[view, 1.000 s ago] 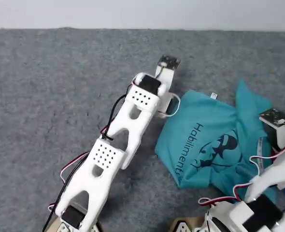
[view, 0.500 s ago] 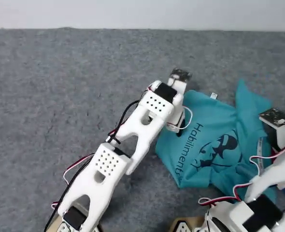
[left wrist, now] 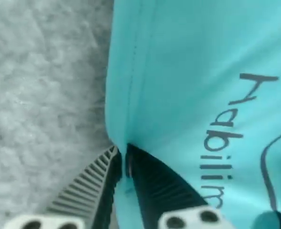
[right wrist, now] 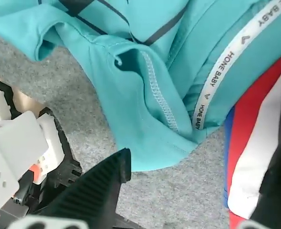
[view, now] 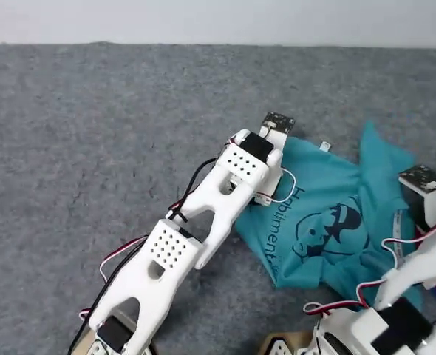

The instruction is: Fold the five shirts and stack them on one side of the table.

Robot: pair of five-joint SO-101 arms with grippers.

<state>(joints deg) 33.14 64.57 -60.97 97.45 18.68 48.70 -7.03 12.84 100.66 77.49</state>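
Teal shirt (view: 329,222) lies crumpled, print side up, on the grey table (view: 92,133). Left gripper (left wrist: 121,155) is clenched on the shirt's hem edge: fabric fold pinched between the tips, the rest of the shirt spreading away beyond them, bare table on one side of the jaws. Right gripper (right wrist: 202,143) hangs over the shirt's opposite end, jaws spread wide w/ nothing in them. A stitched teal hem & white printed tape lie just past its tips. Red-white-blue cloth (right wrist: 255,157) sits beside one finger, touching the teal fabric.

The left hand (left wrist: 122,156) swung onto the teal shirt (view: 329,222).
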